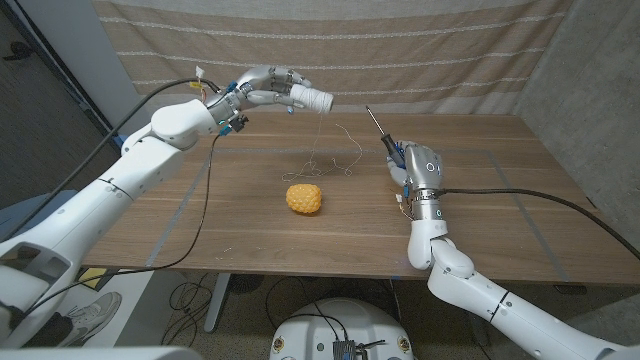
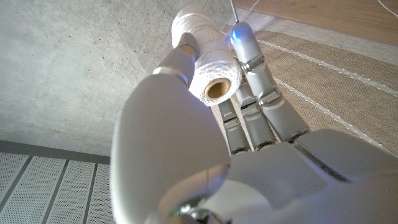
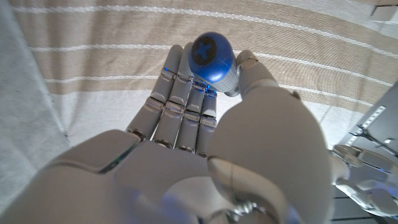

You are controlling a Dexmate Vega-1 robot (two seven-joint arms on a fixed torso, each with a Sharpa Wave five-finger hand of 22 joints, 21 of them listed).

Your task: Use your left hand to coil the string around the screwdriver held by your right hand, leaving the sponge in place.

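Although every surface is checked, no brand, label or readable writing appears on any object except an X-like mark on the screwdriver's handle end. From the head view, the left hand is raised above the table's far-left area, at about 11 o'clock from the sponge, and grips a white spool of string. A thin strand drops from the spool to loose loops lying on the table just beyond the sponge, at its 12 to 1 o'clock. The right hand stands at the sponge's 3 o'clock, fingers closed around the screwdriver, whose slim shaft slants up and away toward 11 o'clock, its tip clear of the string.

The left wrist view adds detail: the spool is pinched between thumb and fingers, its hollow brown cardboard core faces the camera, and a fine strand leaves past the fingertips. The right wrist view shows the screwdriver's rounded blue handle end protruding from the clamped right hand, a part concealed in the head view.

The orange sponge lies near the table's middle, touching neither hand. Open tabletop surrounds it toward the near edge and to both sides. A striped fabric backdrop hangs behind the far edge.
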